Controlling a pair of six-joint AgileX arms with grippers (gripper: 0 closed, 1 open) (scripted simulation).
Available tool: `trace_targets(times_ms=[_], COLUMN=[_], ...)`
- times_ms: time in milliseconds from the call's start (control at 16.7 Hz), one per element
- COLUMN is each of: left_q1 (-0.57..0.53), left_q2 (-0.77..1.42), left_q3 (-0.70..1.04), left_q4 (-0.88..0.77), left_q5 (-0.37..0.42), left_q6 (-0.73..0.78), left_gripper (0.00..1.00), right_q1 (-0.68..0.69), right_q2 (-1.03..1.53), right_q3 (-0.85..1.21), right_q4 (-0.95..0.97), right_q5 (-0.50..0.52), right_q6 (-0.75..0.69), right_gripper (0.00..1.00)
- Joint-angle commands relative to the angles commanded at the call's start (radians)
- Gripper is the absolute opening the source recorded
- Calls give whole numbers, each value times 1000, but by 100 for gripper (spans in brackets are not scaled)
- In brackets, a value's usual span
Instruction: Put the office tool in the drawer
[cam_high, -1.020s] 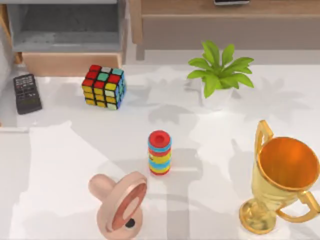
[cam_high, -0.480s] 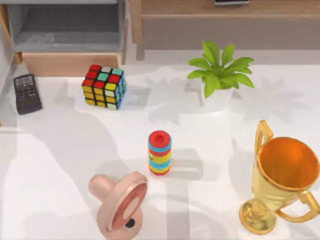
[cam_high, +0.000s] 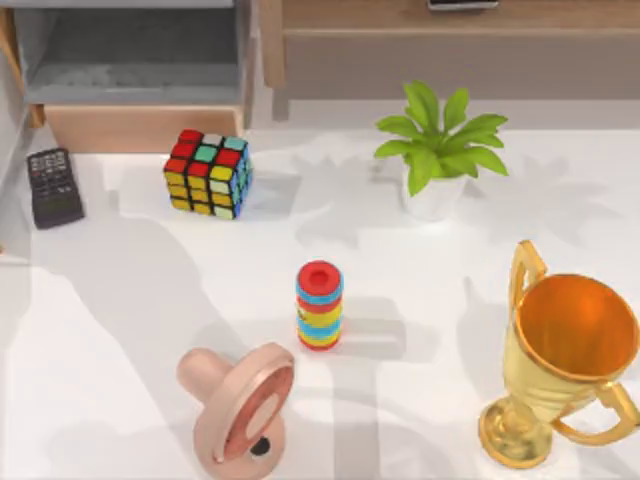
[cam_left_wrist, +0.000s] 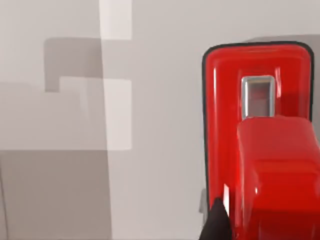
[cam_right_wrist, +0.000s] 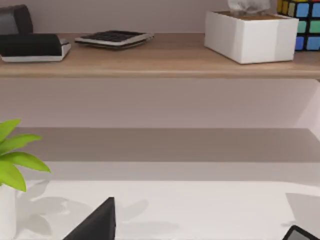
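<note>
The red stapler (cam_left_wrist: 260, 145) sits close under the left wrist camera, glossy bright red with a dark outline round its rounded end, a small silver rectangular window near that end, and a raised red upper arm lying along the lower one. A dark fingertip (cam_left_wrist: 216, 225) of the left gripper touches its near edge, but I cannot tell how far the fingers are open or whether they hold it. Where the stapler lies relative to the drawer cannot be told. From above, the drawer (cam_high: 140, 125) stands open, grey inside with a tan front panel; just in front of it on the white surface (cam_high: 120, 330) sit a Rubik's cube (cam_high: 208, 173) and, to the cube's left, a dark calculator (cam_high: 53, 187). In the right wrist view a dark finger (cam_right_wrist: 95, 224) of the right gripper shows over the surface; its opening cannot be told.
</note>
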Motion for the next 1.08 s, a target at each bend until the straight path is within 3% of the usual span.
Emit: trace_targets(times_ms=[720, 1080], left_q1=[32, 22], left_q2=[-285, -197], left_q3=[137, 86], left_q4=[170, 140], left_q5=[-85, -44], left_q6=[64, 47], left_gripper=[0, 0], right_q1=[0, 0], right_q2=[0, 0], right_q3=[0, 0], right_q4=[0, 0], right_q5=[0, 0], right_q6=[0, 0], right_gripper=[100, 100])
